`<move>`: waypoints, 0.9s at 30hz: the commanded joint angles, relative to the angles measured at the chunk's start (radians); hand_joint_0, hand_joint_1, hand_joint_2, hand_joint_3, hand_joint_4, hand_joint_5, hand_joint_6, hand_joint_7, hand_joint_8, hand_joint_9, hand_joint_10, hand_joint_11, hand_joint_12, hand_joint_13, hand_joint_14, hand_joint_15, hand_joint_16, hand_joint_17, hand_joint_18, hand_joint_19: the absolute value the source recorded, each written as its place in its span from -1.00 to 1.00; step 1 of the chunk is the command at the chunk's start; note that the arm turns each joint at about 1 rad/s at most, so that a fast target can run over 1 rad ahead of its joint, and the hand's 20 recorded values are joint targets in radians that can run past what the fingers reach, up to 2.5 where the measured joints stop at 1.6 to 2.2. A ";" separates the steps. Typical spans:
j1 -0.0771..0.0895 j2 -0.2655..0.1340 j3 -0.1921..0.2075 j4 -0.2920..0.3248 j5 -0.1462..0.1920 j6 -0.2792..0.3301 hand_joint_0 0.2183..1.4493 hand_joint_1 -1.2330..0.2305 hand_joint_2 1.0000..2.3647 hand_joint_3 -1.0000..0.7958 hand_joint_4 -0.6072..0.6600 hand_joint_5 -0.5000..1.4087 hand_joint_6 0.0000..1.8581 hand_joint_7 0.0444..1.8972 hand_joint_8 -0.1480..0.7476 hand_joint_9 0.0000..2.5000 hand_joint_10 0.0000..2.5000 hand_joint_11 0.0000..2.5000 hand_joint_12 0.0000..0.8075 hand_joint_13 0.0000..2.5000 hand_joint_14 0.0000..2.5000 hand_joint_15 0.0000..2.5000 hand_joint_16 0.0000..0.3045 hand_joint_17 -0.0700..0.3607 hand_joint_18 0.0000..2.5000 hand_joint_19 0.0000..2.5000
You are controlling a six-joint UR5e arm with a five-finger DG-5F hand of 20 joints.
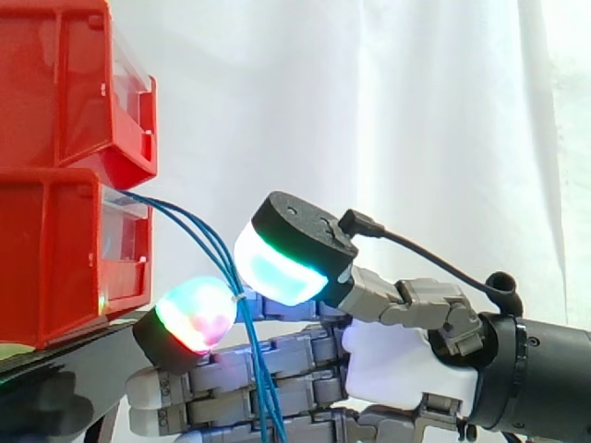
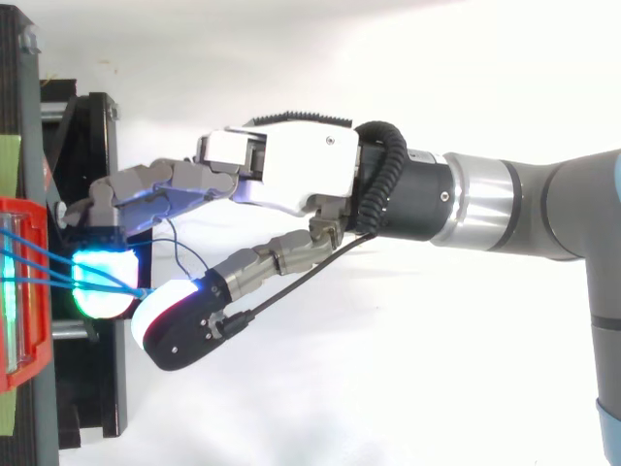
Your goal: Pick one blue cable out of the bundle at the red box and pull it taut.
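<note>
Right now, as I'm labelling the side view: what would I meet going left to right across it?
In order: red bins → blue cables → hand → arm.

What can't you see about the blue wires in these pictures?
- Side view: the lower ends of the blue cables are cut off by the bottom edge.
- Side view: where they start is hidden inside the red box.
- Top view: how many cables the hand pinches is hidden by its glowing fingertips.
</note>
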 commanded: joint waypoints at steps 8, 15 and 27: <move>-0.007 -0.001 -0.002 -0.016 -0.008 0.000 -0.36 -0.24 -0.99 -0.33 0.37 -0.59 -0.41 0.27 0.04 -0.55 -1.00 -0.87 -0.17 -0.73 -1.00 -0.89 -0.69 -0.18 -0.71 -0.79; -0.014 0.001 -0.002 -0.016 -0.012 0.000 -0.35 -0.23 -0.99 -0.34 0.37 -0.59 -0.40 0.26 0.04 -0.55 -1.00 -0.87 -0.17 -0.73 -1.00 -0.88 -0.69 -0.18 -0.70 -0.78; -0.014 0.003 -0.002 -0.012 -0.045 -0.009 -0.34 -0.23 -0.99 -0.30 0.35 -0.60 -0.35 0.20 0.04 -0.55 -1.00 -0.87 -0.17 -0.73 -1.00 -0.89 -0.69 -0.18 -0.70 -0.79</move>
